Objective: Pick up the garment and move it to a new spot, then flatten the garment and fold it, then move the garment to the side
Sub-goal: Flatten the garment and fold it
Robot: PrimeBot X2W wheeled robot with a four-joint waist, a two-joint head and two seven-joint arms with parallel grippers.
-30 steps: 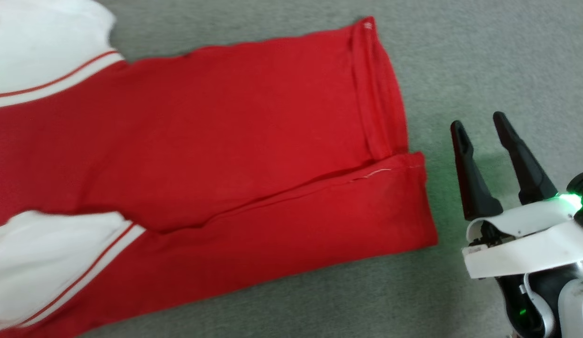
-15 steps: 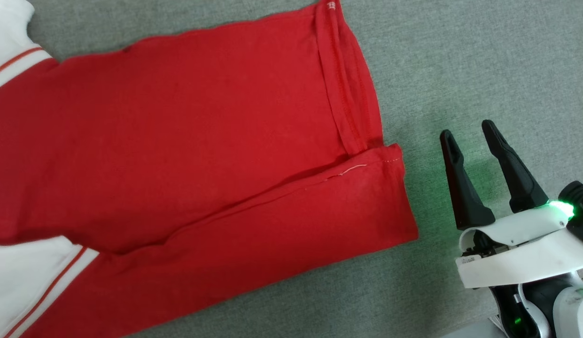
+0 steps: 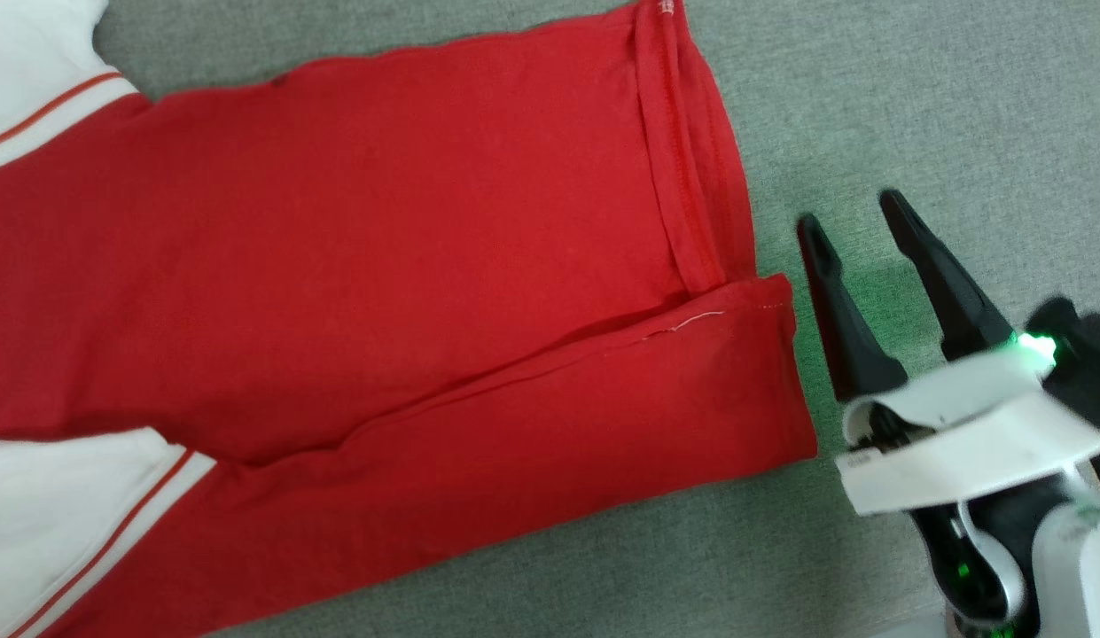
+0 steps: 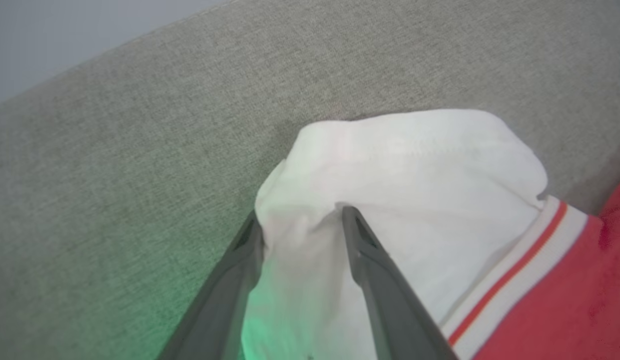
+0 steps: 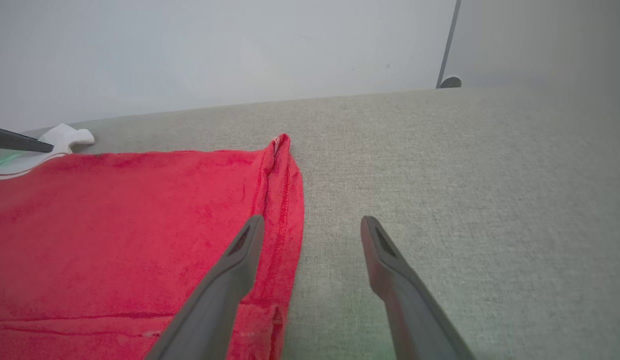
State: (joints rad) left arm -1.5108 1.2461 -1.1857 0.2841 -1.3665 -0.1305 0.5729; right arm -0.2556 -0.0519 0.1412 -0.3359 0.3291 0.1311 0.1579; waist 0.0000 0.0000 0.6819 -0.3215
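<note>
Garment (image 3: 381, 266) looks soft, floppy: grab edges. Left gripper (image 4: 300, 212) wide, straddling sleeve (image 4: 414, 165); right gripper (image 3: 849, 209) wide, empty, beside hem (image 3: 682, 159).

Bright, soft, even light with faint shadows. A green glow spills onto the grey woven fabric surface (image 3: 877, 292) beside the right gripper (image 3: 848, 209), whose white housing looks smeared. In the left wrist view the red jersey garment (image 4: 414, 175) looks soft, perhaps out of focus.
</note>
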